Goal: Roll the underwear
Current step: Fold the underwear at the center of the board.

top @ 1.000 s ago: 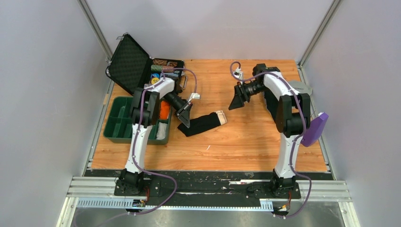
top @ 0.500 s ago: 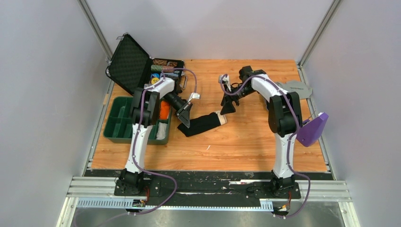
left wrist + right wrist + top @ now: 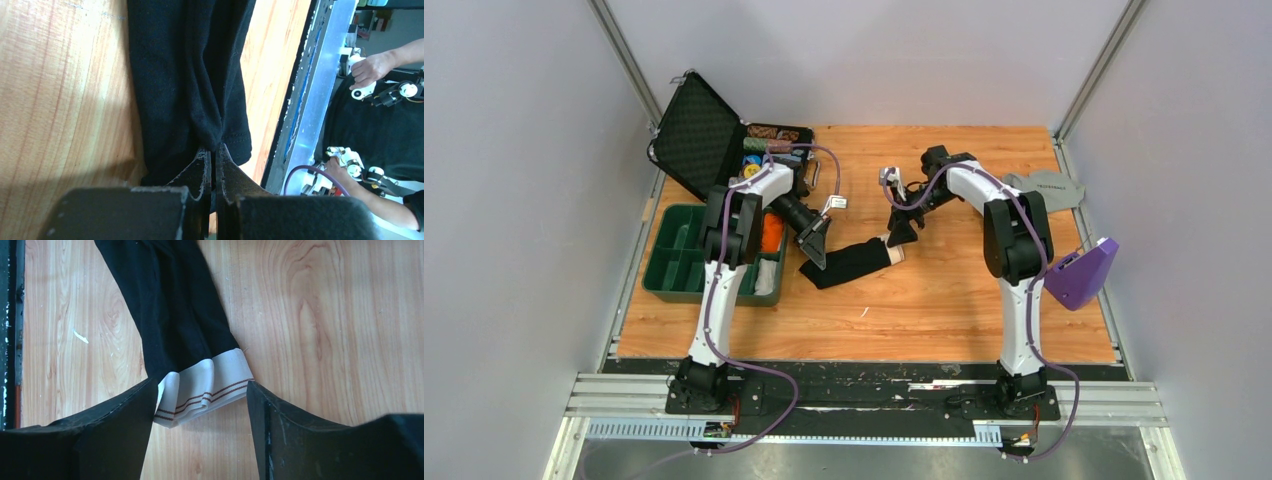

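Note:
The black underwear lies folded in a long strip on the wooden table, its white waistband at the right end. My left gripper is shut on the strip's left end; the left wrist view shows the black cloth pinched between the fingertips. My right gripper is open just above the waistband. In the right wrist view the white waistband with thin brown stripes lies between the two spread fingers, the left finger close against its edge.
A green tray with orange and white items and an open black case stand at the left. A light grey garment lies at the right edge, near a purple object. A small white scrap lies on the table.
My right arm has swung left and down from the table's middle back to the waistband end of the underwear. The left gripper and the strip have stayed still.

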Action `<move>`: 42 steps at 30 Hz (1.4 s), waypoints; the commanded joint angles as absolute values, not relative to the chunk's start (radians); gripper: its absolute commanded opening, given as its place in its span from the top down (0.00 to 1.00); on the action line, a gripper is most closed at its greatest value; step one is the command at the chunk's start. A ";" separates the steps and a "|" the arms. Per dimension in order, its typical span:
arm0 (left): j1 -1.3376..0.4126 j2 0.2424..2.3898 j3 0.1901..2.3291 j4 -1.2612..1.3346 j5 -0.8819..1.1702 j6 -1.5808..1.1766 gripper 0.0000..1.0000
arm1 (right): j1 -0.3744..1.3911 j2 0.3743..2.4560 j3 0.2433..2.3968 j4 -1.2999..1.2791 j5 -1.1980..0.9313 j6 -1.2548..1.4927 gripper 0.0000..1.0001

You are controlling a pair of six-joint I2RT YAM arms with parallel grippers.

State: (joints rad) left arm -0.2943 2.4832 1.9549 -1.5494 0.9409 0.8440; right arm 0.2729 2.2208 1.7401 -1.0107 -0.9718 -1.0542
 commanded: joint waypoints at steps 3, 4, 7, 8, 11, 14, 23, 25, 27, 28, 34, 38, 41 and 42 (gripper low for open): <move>-0.287 2.498 1.992 -1.571 0.966 0.872 1.00 | 0.288 2.248 1.806 -1.056 -0.989 -1.121 0.41; -0.287 2.498 1.992 -1.570 0.966 0.873 1.00 | 0.291 2.253 1.815 -1.069 -0.993 -1.124 0.44; -0.287 2.499 1.995 -1.570 0.965 0.873 1.00 | 0.295 2.266 1.835 -1.102 -0.994 -1.136 0.51; -0.287 2.499 1.995 -1.571 0.965 0.874 1.00 | 0.298 2.269 1.838 -1.115 -0.994 -1.141 0.52; -0.287 2.499 1.998 -1.570 0.965 0.875 1.00 | 0.305 2.278 1.845 -1.144 -0.994 -1.146 0.53; -0.287 2.497 1.996 -1.572 0.964 0.875 1.00 | 0.308 2.278 1.845 -1.155 -0.994 -1.146 0.52; -0.286 2.491 1.996 -1.572 0.960 0.878 1.00 | 0.311 2.276 1.854 -1.183 -0.975 -1.127 0.84; -0.286 2.486 1.995 -1.566 0.958 0.872 1.00 | 0.310 2.272 1.854 -1.184 -0.969 -1.104 0.90; -0.287 2.477 1.992 -1.558 0.953 0.858 1.00 | 0.310 2.259 1.843 -1.191 -0.962 -1.073 0.97; -0.287 2.468 1.987 -1.557 0.952 0.856 1.00 | 0.308 2.252 1.837 -1.200 -0.957 -1.052 1.00; -0.300 2.423 1.931 -1.651 1.000 0.890 1.00 | 0.300 2.222 1.780 -1.342 -0.951 -0.943 1.00; -0.334 2.362 1.832 -1.661 1.017 0.923 1.00 | 0.302 2.161 1.637 -1.333 -0.969 -0.876 1.00; -0.361 2.342 1.776 -1.660 1.042 0.922 1.00 | 0.299 2.158 1.597 -1.331 -0.970 -0.804 1.00; -0.367 2.339 1.769 -1.662 1.049 0.922 1.00 | 0.295 2.162 1.595 -1.342 -0.978 -0.797 1.00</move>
State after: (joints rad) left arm -0.3355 2.4145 1.8099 -1.5505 0.9997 0.8875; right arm 0.3046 2.2131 1.6180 -1.2980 -0.9447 -0.8867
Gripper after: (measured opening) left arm 0.017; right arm 0.094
